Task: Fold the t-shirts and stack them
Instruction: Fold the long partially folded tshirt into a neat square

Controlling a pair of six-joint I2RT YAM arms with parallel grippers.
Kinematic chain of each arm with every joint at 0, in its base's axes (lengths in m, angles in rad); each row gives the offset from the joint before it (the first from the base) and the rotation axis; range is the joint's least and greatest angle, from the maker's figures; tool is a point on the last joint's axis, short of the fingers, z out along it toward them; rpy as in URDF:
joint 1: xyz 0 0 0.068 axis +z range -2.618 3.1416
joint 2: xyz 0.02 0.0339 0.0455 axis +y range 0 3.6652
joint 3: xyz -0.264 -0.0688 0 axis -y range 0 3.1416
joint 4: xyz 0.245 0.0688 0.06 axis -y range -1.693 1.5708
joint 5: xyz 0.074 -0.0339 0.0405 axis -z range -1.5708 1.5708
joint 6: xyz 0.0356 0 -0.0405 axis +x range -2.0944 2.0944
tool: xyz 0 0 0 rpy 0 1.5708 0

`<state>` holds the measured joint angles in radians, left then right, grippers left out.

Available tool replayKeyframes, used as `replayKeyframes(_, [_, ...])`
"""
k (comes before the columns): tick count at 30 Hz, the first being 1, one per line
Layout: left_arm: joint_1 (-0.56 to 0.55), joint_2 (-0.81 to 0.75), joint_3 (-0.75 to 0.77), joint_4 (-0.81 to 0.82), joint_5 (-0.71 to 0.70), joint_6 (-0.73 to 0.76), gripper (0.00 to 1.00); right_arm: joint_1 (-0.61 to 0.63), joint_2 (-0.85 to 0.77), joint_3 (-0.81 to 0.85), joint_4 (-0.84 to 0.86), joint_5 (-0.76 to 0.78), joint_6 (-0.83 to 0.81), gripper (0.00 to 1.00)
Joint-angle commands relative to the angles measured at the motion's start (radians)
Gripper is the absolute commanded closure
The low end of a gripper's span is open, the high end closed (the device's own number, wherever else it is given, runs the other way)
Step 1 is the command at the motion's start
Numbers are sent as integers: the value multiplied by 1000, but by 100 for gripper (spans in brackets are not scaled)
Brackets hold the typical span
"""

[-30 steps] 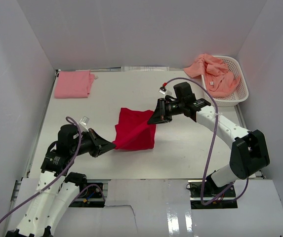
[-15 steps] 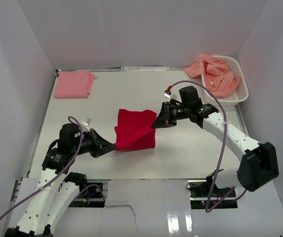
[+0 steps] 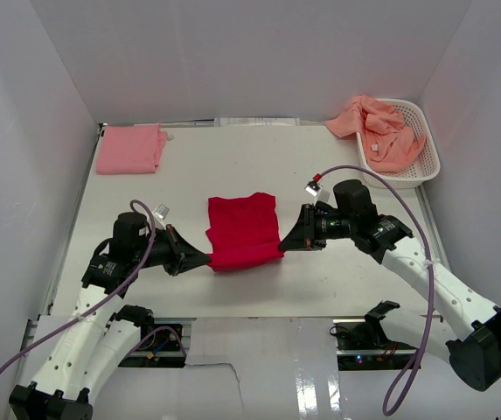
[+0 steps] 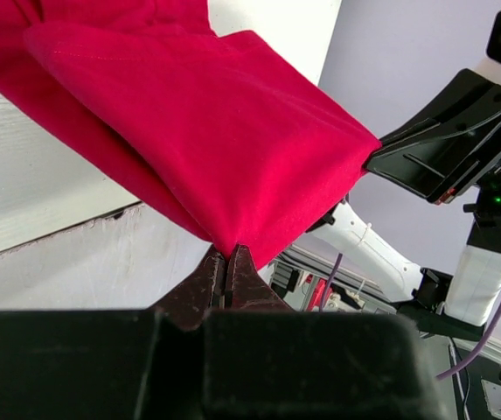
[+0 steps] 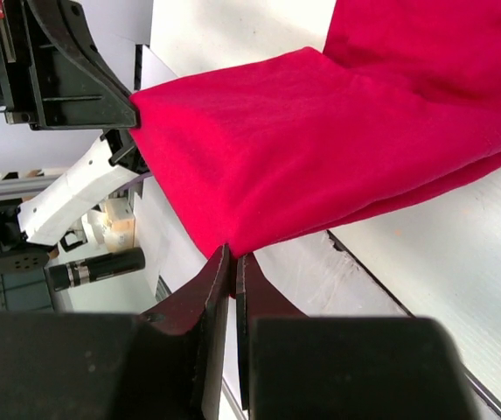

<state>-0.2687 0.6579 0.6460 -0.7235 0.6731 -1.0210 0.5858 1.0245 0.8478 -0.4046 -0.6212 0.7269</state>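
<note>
A bright red t-shirt (image 3: 244,231) hangs folded between my two grippers over the middle of the table (image 3: 337,280). My left gripper (image 3: 208,258) is shut on its near left corner, seen pinched at the jaws in the left wrist view (image 4: 231,252). On the other side, my right gripper (image 3: 282,248) is shut on the near right corner, the cloth (image 5: 320,149) caught at its fingertips (image 5: 233,255). A folded light pink t-shirt (image 3: 130,149) lies at the far left corner. Salmon-orange t-shirts (image 3: 375,128) spill out of the basket.
The white latticed basket (image 3: 427,145) stands at the far right by the wall. White walls close in the table on three sides. The table's near edge runs just below the red shirt.
The right gripper has drawn the red t-shirt toward the near edge. The right gripper came from a little farther back to level with the left one, and the cloth now spans flat between them.
</note>
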Motion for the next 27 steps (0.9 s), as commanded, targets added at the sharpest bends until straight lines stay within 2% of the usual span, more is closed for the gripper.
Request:
replayKeyframes(1, [-3,-4,3,27,25,18,100,6,-18,-3,9,20,25,92])
replayKeyframes(15, [-3,-24,29,-5,11,2,100,55,-96,-151,90,6,95,92])
replayKeyframes(27, [-3,-23,75,-43,-7,-8,100,60,-187,-182,75,3,123,92])
